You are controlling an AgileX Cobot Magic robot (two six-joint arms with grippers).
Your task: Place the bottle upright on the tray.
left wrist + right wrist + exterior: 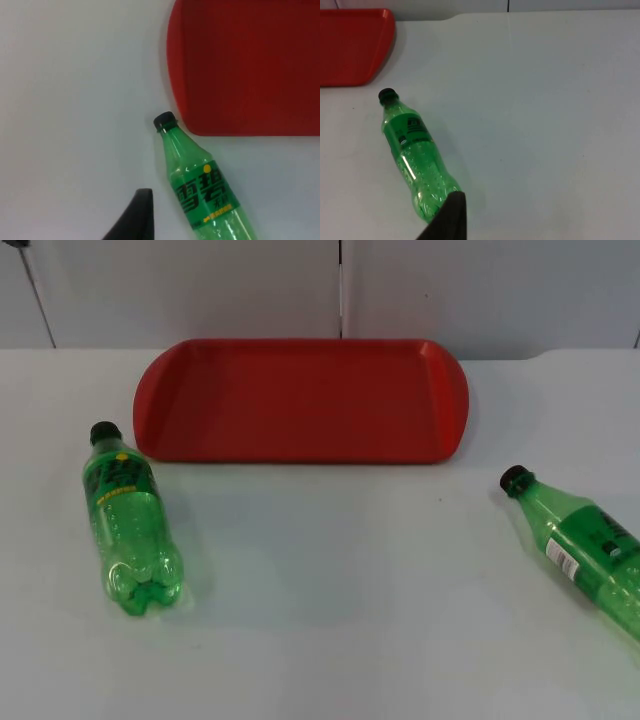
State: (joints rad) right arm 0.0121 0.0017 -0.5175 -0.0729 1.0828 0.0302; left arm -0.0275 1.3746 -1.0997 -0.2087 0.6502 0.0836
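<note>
A red oval tray (300, 400) lies empty at the back middle of the table. Two green plastic bottles with black caps lie on their sides. The left bottle (130, 520) lies left of the tray with its cap toward the tray's left end. The right bottle (590, 545) lies at the right edge, its cap pointing toward the tray. My left gripper (135, 220) hovers high above the table, well away from the left bottle (202, 187), whose cap almost touches the tray (250, 65). My right gripper (447, 220) is high above the table, short of the right bottle (415, 160), apart from the tray (352, 47).
The white table top (350, 590) stretches open between the two bottles and in front of the tray. The grey partition wall (340, 290) stands right behind the tray.
</note>
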